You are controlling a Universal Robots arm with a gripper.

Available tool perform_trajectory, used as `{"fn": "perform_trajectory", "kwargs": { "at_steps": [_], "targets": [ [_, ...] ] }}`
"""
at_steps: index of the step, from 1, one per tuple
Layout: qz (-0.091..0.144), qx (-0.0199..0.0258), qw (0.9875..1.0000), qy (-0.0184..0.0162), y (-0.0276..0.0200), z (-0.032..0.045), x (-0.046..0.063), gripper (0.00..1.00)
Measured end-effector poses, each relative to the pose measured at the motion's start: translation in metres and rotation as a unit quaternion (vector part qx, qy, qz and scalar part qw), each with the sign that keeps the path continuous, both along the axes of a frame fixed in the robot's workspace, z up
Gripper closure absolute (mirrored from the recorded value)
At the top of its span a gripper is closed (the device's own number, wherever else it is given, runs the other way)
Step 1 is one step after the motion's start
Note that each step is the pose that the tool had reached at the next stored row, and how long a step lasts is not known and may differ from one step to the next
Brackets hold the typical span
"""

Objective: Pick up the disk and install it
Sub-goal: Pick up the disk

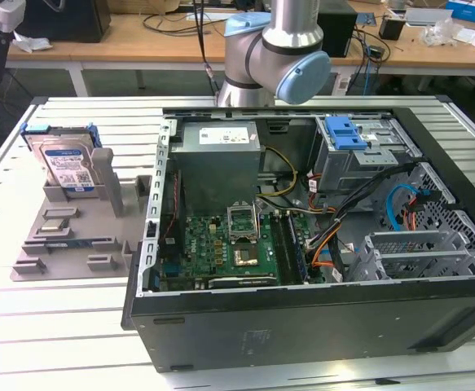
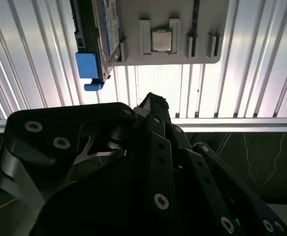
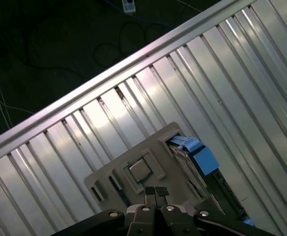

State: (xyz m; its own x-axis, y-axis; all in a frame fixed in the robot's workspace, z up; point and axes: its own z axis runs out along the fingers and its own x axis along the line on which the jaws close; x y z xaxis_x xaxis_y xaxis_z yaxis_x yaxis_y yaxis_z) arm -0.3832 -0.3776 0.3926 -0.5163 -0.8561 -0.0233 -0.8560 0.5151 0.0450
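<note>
The disk (image 1: 68, 163) stands on edge in a grey holder (image 1: 74, 236) on the exterior view's left, its blue-and-white label facing out and blue rails on its sides. In both wrist views it appears from above, with the disk (image 2: 101, 29) and its blue rail tab at the holder's edge, and the disk (image 3: 192, 157) beside the holder's slots. My gripper (image 3: 156, 191) hangs well above the holder, apart from the disk, fingers together with nothing between them. Its black linkage and the gripper (image 2: 153, 101) tip point toward the holder.
An open computer case (image 1: 318, 318) lies on the ribbed metal table (image 1: 58, 326), showing a motherboard (image 1: 229, 244), a grey power supply box (image 1: 218, 151) and a metal drive cage with a blue latch (image 1: 347, 130). The holder also carries a processor chip (image 2: 161, 40). The arm's base (image 1: 278, 57) stands behind the case.
</note>
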Motion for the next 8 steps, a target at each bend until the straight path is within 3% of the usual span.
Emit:
{"fn": "perform_trajectory", "kwargs": {
  "at_steps": [8],
  "targets": [
    [0.049,0.0000,0.9988,0.0000,0.0000,0.0000,0.0000,0.89]
  ]
}}
